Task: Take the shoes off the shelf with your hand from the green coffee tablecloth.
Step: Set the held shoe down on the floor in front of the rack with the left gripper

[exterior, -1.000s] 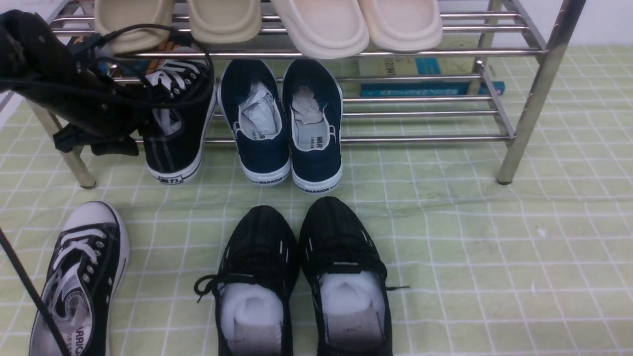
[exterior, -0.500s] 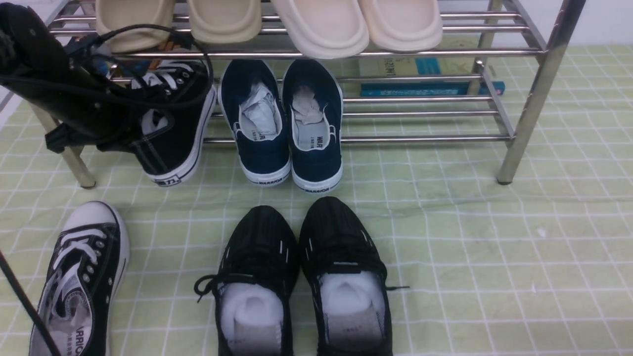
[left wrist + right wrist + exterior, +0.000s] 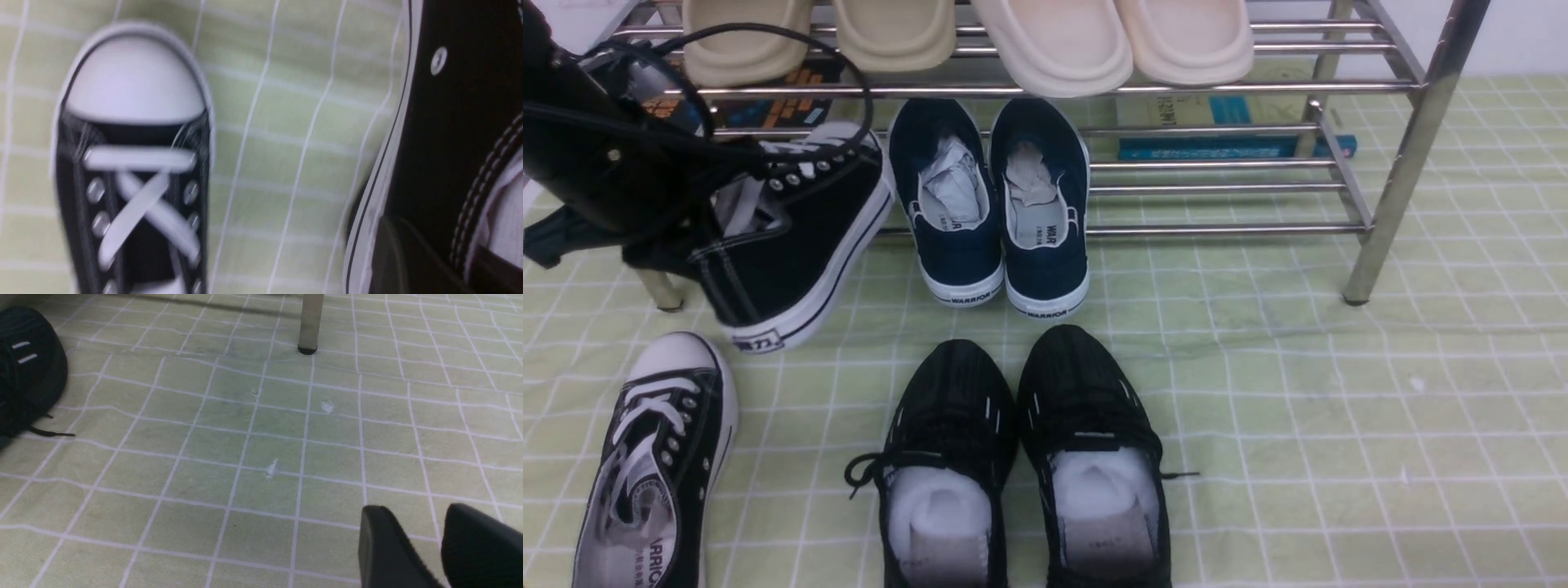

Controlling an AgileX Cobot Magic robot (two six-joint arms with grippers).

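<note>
Front view: the left hand is clamped on the heel collar of the black sneaker. The shoe is tilted, toe up by the shelf, heel slanting out front-left over the green cloth. Its mate lies on the cloth just in front.

Left wrist view: the black sneaker sits near the mate, not touching.

Right wrist view: the right hand is well off to the right, fingers slightly apart, empty — so I'd guess the set-down is the left arm's job.

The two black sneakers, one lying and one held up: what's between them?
Only bare green cloth lies between the lying sneaker and the held sneaker, clearest in the left wrist view.
</note>
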